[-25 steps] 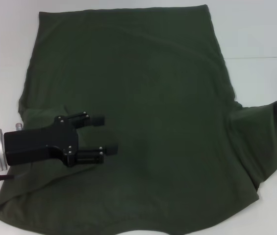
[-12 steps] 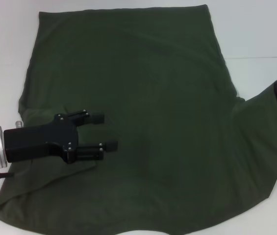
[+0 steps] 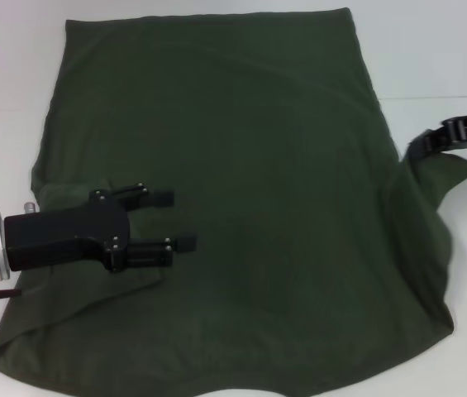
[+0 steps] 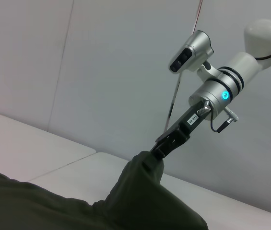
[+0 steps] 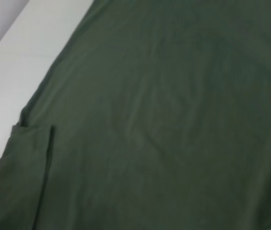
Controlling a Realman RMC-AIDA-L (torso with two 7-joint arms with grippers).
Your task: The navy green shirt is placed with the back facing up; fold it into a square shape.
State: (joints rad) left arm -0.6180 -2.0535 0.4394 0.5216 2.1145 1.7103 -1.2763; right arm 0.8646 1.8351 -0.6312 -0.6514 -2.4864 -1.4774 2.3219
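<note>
The navy green shirt's [image 3: 233, 190] right sleeve has been lifted inward by the clamped right tool [image 3: 431, 142]; the spread, empty left tool [image 3: 179, 220] is kept low over the left side.

1. A white table [image 3: 440, 50] is carrying everything, its bare surface showing at twelve, three and nine o'clock.
2. The navy green shirt [image 3: 250, 190] is lying spread across the table, filling the centre and reaching toward six o'clock.
</note>
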